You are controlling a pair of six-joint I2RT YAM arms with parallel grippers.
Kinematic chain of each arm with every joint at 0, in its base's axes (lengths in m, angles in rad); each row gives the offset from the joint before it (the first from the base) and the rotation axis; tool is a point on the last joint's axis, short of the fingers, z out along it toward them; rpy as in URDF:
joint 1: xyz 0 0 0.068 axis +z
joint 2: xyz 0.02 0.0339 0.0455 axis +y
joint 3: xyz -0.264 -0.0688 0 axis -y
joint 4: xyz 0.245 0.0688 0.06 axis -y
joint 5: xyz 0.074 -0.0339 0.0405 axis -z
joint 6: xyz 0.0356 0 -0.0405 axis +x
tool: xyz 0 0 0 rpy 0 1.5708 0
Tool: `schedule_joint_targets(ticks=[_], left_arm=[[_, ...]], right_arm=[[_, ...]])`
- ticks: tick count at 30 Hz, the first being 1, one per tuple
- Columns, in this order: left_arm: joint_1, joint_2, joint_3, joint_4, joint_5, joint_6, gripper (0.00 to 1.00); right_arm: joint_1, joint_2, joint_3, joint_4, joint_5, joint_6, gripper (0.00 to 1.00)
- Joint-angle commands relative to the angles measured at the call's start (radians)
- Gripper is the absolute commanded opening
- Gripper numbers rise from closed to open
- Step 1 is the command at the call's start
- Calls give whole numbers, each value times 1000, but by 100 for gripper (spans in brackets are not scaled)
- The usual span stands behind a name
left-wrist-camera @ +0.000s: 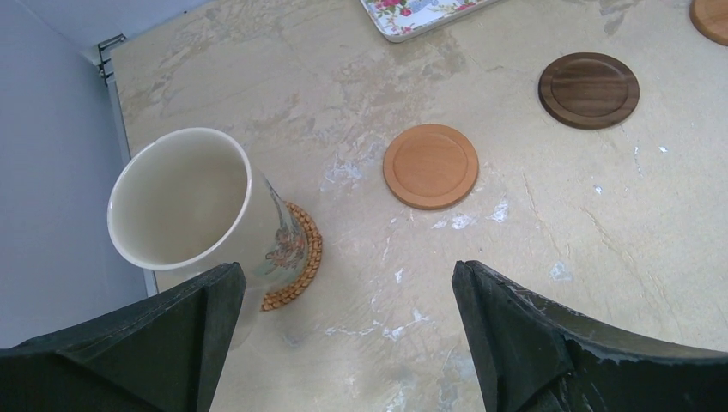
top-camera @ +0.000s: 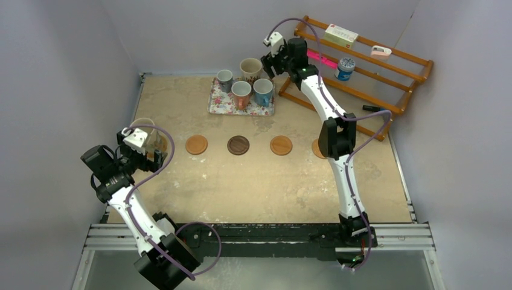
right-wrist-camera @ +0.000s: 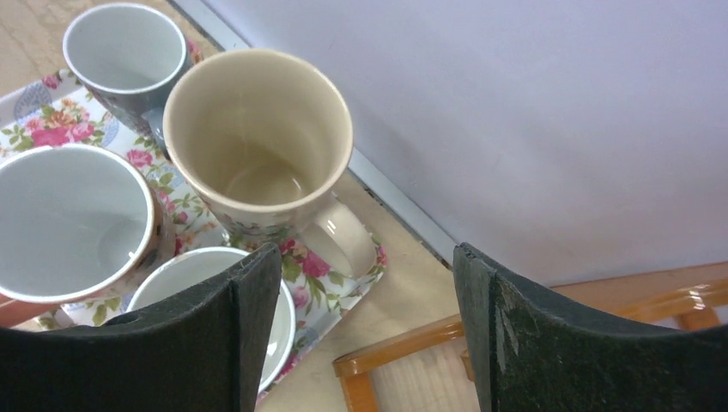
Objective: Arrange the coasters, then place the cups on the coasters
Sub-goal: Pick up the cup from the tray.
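Three coasters lie in a row mid-table: orange (top-camera: 196, 144) (left-wrist-camera: 430, 166), dark brown (top-camera: 238, 145) (left-wrist-camera: 589, 90) and orange (top-camera: 281, 145). My right arm half hides one more (top-camera: 316, 148). At the left, a cream cup (top-camera: 147, 129) (left-wrist-camera: 185, 202) stands on a woven coaster (left-wrist-camera: 302, 256). My left gripper (top-camera: 156, 154) (left-wrist-camera: 343, 335) is open just in front of it, holding nothing. On the floral tray (top-camera: 218, 107) (right-wrist-camera: 343, 287) stand a cream cup (top-camera: 250, 69) (right-wrist-camera: 257, 137), a grey-blue one (top-camera: 224, 77) (right-wrist-camera: 129, 51), a reddish one (top-camera: 241, 93) (right-wrist-camera: 73, 219) and a light blue one (top-camera: 262, 92) (right-wrist-camera: 215, 287). My right gripper (top-camera: 268, 64) (right-wrist-camera: 367, 326) hovers open over the tray's back right corner, near the cream cup's handle (right-wrist-camera: 348, 236).
A wooden rack (top-camera: 386, 78) (right-wrist-camera: 403, 360) leans at the back right, close beside the tray. It carries a blue-and-white tin (top-camera: 345, 68) and a box (top-camera: 341, 35). Walls close in the back and both sides.
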Motion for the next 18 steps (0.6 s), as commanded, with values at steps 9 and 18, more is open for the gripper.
schedule_joint_targets(ticks=[9,18], left_arm=[[9,-10,-10,1,57,45,100],[9,-14,-14,1,57,52,100]], right_arm=[[3,66,62,-17,-64,-16,69],[4,135,137,5,-57,-11,69]])
